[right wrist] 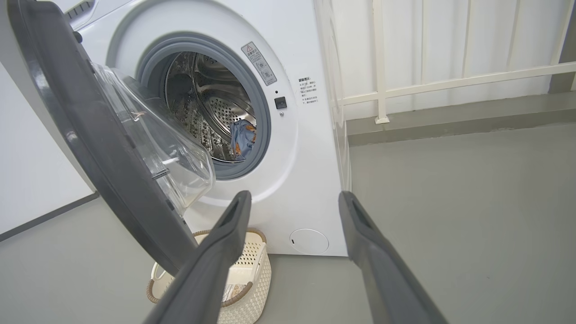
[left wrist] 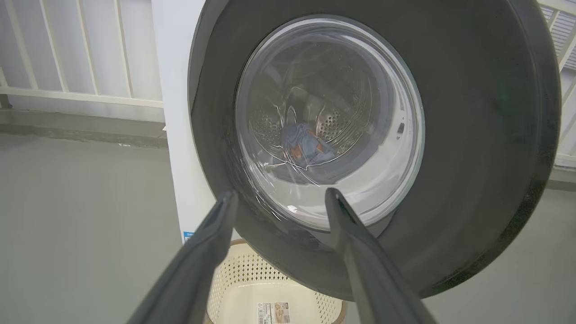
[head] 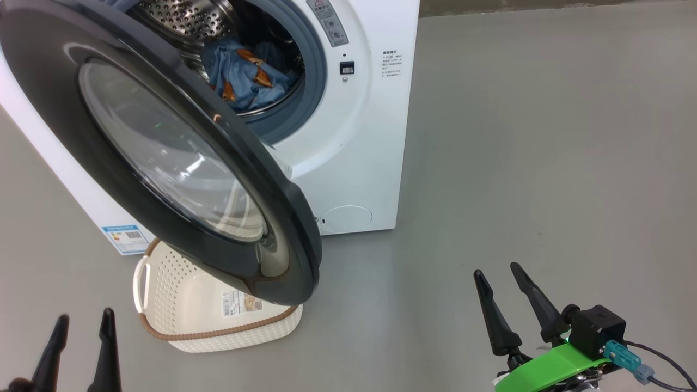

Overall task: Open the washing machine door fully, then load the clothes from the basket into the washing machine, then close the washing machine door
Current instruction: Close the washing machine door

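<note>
Clothes (head: 245, 76) of light blue printed fabric lie in the steel drum (head: 179, 19) of the big white washing machine (head: 359, 163), and the cream perforated plastic basket (head: 163, 283) beneath its open round black-rimmed glass door (head: 49, 81) looks empty, so I judge only closing remains. My left end effector (head: 86, 316) and right end effector (head: 496, 269) hang spread wide, holding nothing, above smooth grey floor (head: 544, 136) fronting a white railing (right wrist: 379, 58).

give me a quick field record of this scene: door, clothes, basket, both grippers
washing machine door: open, swung out above the basket
clothes: inside the washing machine drum
basket: on the floor, no clothes visible in it, partly hidden by door
left gripper: open, holding nothing
right gripper: open, holding nothing
left to do: close the door
</note>
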Controlling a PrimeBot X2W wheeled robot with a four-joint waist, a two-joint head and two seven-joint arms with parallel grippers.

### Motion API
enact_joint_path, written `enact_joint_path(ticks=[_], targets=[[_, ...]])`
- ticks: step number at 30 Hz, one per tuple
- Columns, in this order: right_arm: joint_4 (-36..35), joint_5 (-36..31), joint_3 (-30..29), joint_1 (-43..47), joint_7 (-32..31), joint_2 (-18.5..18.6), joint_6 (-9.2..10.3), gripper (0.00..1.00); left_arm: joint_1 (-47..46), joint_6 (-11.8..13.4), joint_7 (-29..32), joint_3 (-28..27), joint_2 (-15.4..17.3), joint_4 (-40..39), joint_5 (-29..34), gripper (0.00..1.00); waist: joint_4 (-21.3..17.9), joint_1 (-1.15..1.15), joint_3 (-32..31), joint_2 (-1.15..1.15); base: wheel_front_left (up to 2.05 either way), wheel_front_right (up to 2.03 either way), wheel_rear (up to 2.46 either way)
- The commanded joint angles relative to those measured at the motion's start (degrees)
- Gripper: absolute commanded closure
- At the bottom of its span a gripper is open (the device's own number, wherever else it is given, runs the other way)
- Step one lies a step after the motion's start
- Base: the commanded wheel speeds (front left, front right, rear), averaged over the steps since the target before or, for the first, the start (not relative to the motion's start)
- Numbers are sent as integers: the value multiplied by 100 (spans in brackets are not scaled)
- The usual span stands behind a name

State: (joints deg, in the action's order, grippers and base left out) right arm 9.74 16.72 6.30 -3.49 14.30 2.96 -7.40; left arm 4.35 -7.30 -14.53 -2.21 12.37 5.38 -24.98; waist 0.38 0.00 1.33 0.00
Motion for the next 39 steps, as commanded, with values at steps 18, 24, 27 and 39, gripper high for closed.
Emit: enact_joint_path(ticks=[18, 24, 27, 39], targets=[[-172, -88, 73, -91, 70, -8, -9, 0, 202, -19, -47, -446, -110, -180, 426, 0, -14, 0, -21, 0, 0, 0, 0], [-164, -102, 54, -87, 70, -8, -9, 0, 207, -19, -47, -473, -141, -186, 467, 0, 3, 0, -12, 0, 0, 0, 0], [-149, -106, 44, -96, 70, -8, -9, 31, 195, -19, -47, -487, -144, -214, 472, 0, 11, 0, 4, 0, 0, 0, 0], [-687, -79, -50, -189, 70, -8, -9, 100, 216, -19, -47, -459, -122, -332, 465, 0, 43, 0, 28, 0, 0, 0, 0]])
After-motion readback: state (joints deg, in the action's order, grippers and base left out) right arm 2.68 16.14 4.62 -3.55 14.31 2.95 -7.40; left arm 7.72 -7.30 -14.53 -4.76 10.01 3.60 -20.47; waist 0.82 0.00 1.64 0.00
